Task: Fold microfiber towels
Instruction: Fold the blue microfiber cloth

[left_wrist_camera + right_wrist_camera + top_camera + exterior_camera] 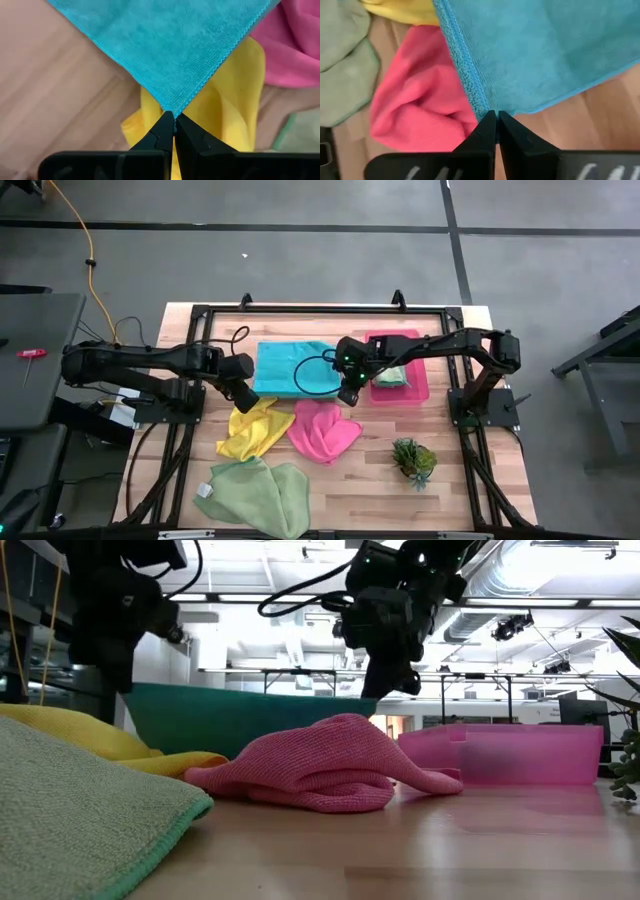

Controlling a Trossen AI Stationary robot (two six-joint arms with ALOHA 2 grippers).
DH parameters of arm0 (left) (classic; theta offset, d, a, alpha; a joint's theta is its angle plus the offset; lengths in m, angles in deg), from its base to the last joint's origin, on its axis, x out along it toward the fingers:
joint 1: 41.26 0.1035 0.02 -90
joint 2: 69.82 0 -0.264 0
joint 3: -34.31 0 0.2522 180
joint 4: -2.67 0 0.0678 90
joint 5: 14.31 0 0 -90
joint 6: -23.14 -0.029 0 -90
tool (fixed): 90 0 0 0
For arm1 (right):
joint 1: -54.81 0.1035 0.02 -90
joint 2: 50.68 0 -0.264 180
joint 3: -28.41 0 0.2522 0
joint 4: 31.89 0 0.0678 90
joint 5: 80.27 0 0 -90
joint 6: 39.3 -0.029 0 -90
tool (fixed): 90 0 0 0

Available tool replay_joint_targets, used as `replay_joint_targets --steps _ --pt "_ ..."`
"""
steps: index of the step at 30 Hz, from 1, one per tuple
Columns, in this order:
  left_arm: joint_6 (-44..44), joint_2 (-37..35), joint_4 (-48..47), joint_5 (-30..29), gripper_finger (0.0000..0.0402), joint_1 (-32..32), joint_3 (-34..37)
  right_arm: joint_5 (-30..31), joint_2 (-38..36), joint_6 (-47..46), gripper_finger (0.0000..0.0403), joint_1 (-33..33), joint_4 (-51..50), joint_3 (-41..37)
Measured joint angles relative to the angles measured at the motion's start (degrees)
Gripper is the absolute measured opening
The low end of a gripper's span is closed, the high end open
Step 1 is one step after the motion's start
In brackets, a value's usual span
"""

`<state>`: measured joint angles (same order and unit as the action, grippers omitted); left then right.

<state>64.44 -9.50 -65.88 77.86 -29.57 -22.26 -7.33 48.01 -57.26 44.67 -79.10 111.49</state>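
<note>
The teal towel (pixel 290 365) lies spread at the table's far middle, and its near edge (pixel 250 692) is raised between my two grippers. My left gripper (pixel 246 396) is shut on its near left corner, and my right gripper (pixel 348 393) is shut on its near right corner. Below them lie the crumpled yellow towel (pixel 255 428) and the hot pink towel (pixel 325 430). One pale green towel (pixel 255 492) lies at the near edge. Another pale green towel (pixel 390 374) lies in the pink tray (pixel 418 388). My left gripper pinches the teal towel's near left corner (pixel 169 106) between its two fingertips, only at the very tip of the corner. The corner is lifted above the yellow towel (pixel 225 115). The cloth spreads away from the fingers. My right gripper pinches the teal towel's near right corner (pixel 487 106) between its two fingertips, where the stitched hem ends. The corner is held up above the pink towel (pixel 420 100). The near edge (pixel 250 692) runs almost straight across to the other gripper.
A small spiky green plant (pixel 413 460) stands at the near right. The pink tray stands right of the teal towel, close to my right arm. Bare wood shows between the plant and the pink towel and along the table's far edge.
</note>
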Motion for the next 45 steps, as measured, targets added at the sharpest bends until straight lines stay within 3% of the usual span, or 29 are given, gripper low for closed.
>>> replay_joint_targets --steps 5,13,17,27,33,45 --pt "-0.31 -0.05 0.0 1.54 0.0 -0.34 0.0 -0.92 0.0 -0.67 0.0 -0.27 0.28 -0.04" --pt "-5.64 0.11 1.8 -14.51 0.0 6.73 0.0 9.4 0.0 -1.58 0.0 -6.13 4.26 -0.09" --pt "-9.14 1.4 3.56 -18.34 0.0 11.44 -0.02 10.82 0.0 -1.47 0.0 -8.88 7.14 -0.07" --pt "-13.01 9.63 10.17 -20.83 0.0 17.11 0.0 13.5 3.59 -2.69 0.0 -10.48 9.87 -0.07" --pt "-12.85 14.08 12.49 -24.77 0.0 17.95 0.0 18.1 5.98 -4.16 0.0 -10.91 13.19 -0.13" --pt "-8.55 18.86 20.29 -28.8 0.0 18.0 2.27 18.66 6.4 -7.48 0.0 -12.35 13.7 -0.07"
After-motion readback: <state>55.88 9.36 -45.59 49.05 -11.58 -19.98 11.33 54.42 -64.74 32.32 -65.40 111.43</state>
